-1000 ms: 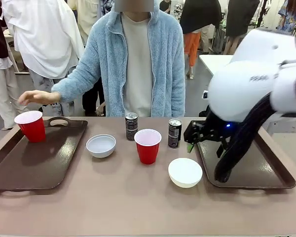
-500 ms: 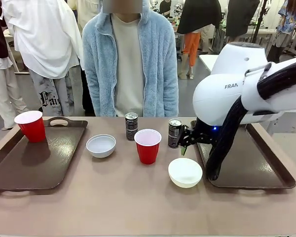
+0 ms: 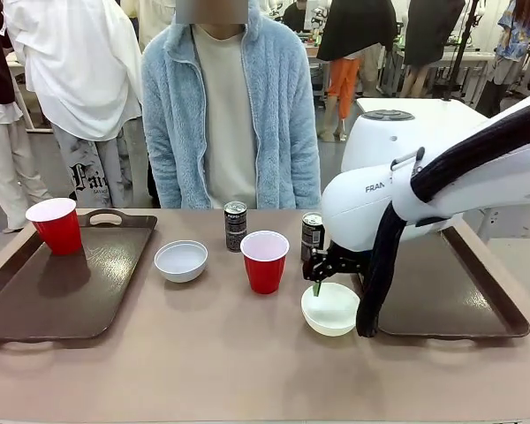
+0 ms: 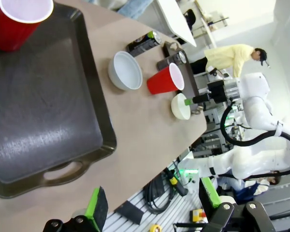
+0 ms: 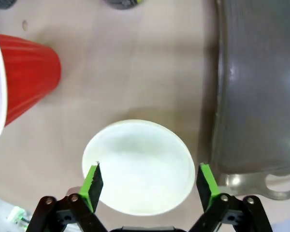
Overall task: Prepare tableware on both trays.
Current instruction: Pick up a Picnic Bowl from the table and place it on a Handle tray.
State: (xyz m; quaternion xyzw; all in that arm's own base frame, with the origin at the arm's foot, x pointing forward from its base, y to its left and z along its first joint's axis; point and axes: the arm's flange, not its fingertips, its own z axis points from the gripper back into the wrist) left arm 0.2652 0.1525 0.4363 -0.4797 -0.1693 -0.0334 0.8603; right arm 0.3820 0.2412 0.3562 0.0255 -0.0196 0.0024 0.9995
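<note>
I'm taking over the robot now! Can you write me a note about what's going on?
Left end effector: open, empty.
Right end effector: open, low over the near white bowl, which sits on the table beside the right tray.
Done: one red cup on the left tray.
Left: second red cup, far white bowl, near bowl and two drink cans to go onto trays.

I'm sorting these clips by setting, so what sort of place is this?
Most likely a robotics lab or test hall: a white robot arm reaches over a table holding a brown tray, with a person standing opposite and another worktable behind.
</note>
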